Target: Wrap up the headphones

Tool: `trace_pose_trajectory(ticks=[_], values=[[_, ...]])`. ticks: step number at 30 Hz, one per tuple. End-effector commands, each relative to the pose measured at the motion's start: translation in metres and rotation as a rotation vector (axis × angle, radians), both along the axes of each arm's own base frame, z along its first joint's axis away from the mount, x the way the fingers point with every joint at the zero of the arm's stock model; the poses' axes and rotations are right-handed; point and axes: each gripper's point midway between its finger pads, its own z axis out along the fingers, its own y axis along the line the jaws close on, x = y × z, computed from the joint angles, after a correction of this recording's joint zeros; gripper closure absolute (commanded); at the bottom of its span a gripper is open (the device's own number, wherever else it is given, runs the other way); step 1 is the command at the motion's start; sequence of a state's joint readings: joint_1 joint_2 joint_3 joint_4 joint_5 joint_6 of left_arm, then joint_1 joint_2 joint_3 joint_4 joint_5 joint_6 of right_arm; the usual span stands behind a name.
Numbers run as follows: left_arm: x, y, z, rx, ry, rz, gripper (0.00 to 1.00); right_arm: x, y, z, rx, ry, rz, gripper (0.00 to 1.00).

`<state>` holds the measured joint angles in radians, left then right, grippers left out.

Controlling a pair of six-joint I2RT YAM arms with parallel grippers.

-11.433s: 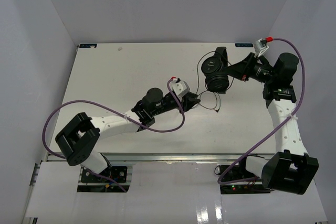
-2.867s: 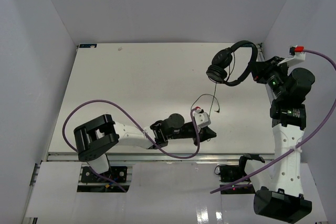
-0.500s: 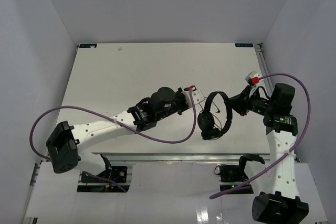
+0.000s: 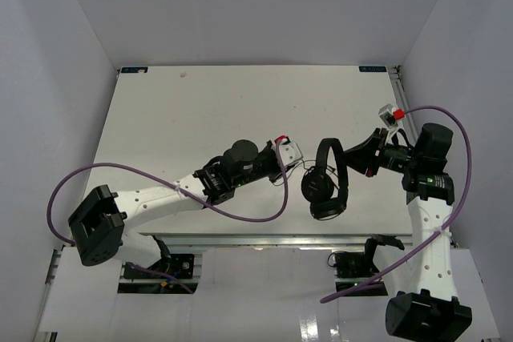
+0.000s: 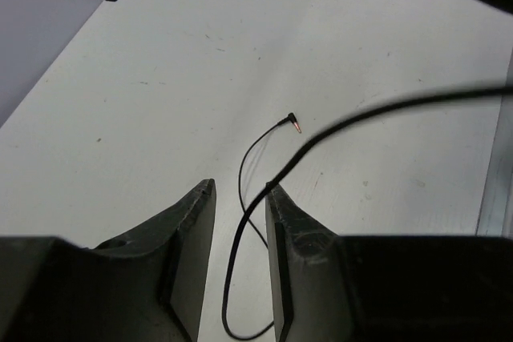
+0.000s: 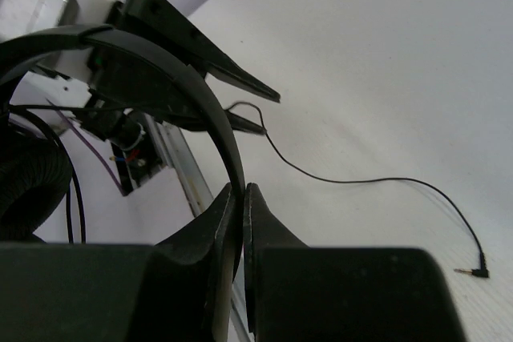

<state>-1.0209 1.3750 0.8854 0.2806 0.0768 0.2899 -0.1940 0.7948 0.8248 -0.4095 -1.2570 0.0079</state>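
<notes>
The black headphones (image 4: 325, 179) hang above the near right part of the table, earcups low and to the left. My right gripper (image 4: 357, 158) is shut on the thin headband (image 6: 164, 66); its jaws (image 6: 241, 191) pinch the band, and an earcup (image 6: 32, 186) shows at the left edge. The thin cord (image 6: 361, 182) trails over the table to its plug (image 6: 479, 273). My left gripper (image 4: 300, 167) is open just left of the headphones. In the left wrist view the cord (image 5: 240, 178) runs through the gap between its jaws (image 5: 240, 190), brushing the right fingertip; the plug (image 5: 295, 123) lies beyond.
The white table (image 4: 184, 118) is walled on three sides. A metal rail (image 4: 264, 238) runs along its near edge and shows in the left wrist view (image 5: 497, 174). A purple cable (image 4: 248, 218) loops from the left arm over the near edge.
Over the last seconds the right arm brought the headphones from right of the table's middle toward the near edge. In the last half second the left gripper dropped slightly toward the near edge, and the headphones turned a little.
</notes>
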Motion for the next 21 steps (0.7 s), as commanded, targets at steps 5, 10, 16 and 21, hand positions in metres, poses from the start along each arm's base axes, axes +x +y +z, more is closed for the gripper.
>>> trace_pose_trajectory(ticks=[5,10,16,21], values=[[-0.023,-0.011,0.036,-0.25,0.012,-0.118,0.56,-0.011,0.009,0.066,0.125,0.025,0.073,0.92],[-0.03,-0.014,0.029,-0.319,0.062,-0.145,0.55,-0.003,0.009,0.092,0.17,-0.004,0.024,0.92],[-0.041,-0.018,0.021,-0.399,0.134,-0.191,0.55,0.009,0.006,0.113,0.229,0.016,-0.045,0.92],[-0.046,-0.023,0.005,-0.425,0.192,-0.214,0.55,0.017,0.004,0.124,0.279,0.041,-0.084,0.92]])
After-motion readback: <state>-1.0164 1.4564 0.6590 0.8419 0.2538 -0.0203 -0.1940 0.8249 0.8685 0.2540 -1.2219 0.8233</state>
